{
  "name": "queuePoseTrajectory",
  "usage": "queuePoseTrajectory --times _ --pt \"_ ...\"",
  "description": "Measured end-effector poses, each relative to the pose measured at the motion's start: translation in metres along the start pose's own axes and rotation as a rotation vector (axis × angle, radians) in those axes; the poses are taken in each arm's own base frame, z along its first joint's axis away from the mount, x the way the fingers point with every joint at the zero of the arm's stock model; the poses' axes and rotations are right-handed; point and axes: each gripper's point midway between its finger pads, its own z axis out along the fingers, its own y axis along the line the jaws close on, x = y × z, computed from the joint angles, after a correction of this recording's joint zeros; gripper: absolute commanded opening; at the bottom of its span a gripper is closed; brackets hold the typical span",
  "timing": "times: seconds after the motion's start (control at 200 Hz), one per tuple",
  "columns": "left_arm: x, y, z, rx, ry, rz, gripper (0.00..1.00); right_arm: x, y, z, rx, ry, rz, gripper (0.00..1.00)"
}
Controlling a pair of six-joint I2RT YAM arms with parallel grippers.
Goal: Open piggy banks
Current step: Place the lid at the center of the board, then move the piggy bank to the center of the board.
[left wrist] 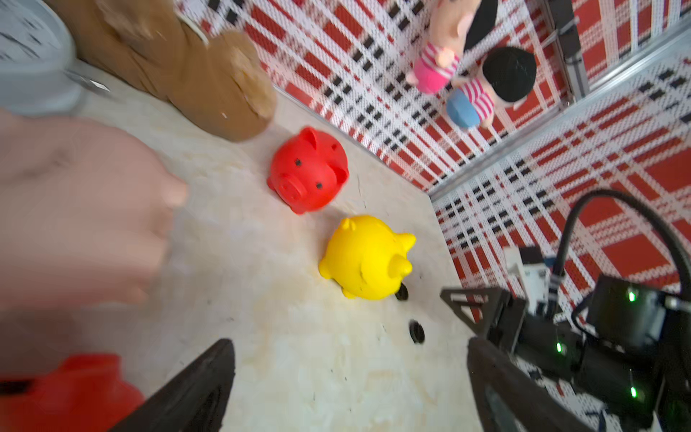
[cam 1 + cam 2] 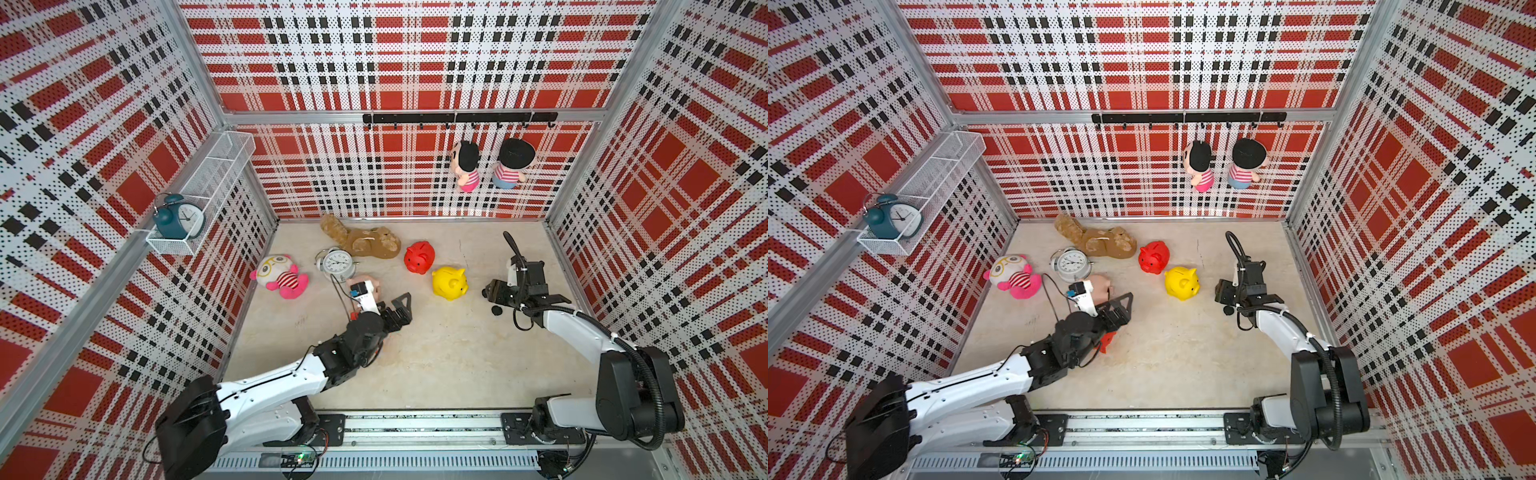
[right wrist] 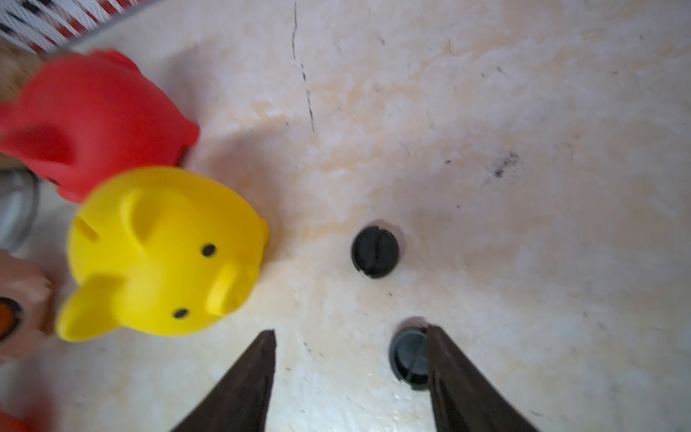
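In a top view I read the yellow piggy bank (image 2: 449, 283) right of centre with a black plug (image 2: 496, 309) on the surface (image 2: 436, 353) further right, seemingly parked clear beside the spread right end effector (image 3: 350, 331); the left end effector (image 1: 349, 344) gapes wide beside the pink piggy bank (image 2: 1100, 289).

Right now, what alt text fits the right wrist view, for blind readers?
The open right gripper points at a beige table where a black plug lies loose and a second plug lies by one fingertip. A yellow piggy bank and red piggy bank sit nearby.
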Motion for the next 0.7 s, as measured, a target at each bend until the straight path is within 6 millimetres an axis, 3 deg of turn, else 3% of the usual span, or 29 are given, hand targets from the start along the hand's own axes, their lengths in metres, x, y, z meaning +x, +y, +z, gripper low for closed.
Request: queuePoseTrajectory --times 0.165,0.271,0.406,0.511,0.601,0.701 --pt "0.055 -0.03 0.01 0.036 0.071 0.007 0.98 -0.045 0.035 0.023 -0.151 -0.053 -0.02 0.77" --pt "0.08 -0.033 0.021 0.034 0.099 -0.019 0.98 -0.066 0.054 0.034 -0.242 -0.092 -0.041 0.8" --pt "0.104 -0.012 0.037 0.005 0.13 -0.105 0.98 -0.084 0.076 0.05 -0.359 -0.109 -0.059 0.8" --pt "0.114 0.021 0.042 -0.03 0.147 -0.165 0.98 -0.081 0.083 0.063 -0.412 -0.1 -0.066 0.8" --pt "0.116 0.043 0.047 -0.058 0.156 -0.196 0.98 -0.073 0.088 0.068 -0.439 -0.085 -0.074 0.78" --pt "0.108 0.051 0.052 -0.06 0.145 -0.227 0.98 -0.069 0.097 0.068 -0.468 -0.082 -0.09 0.77"
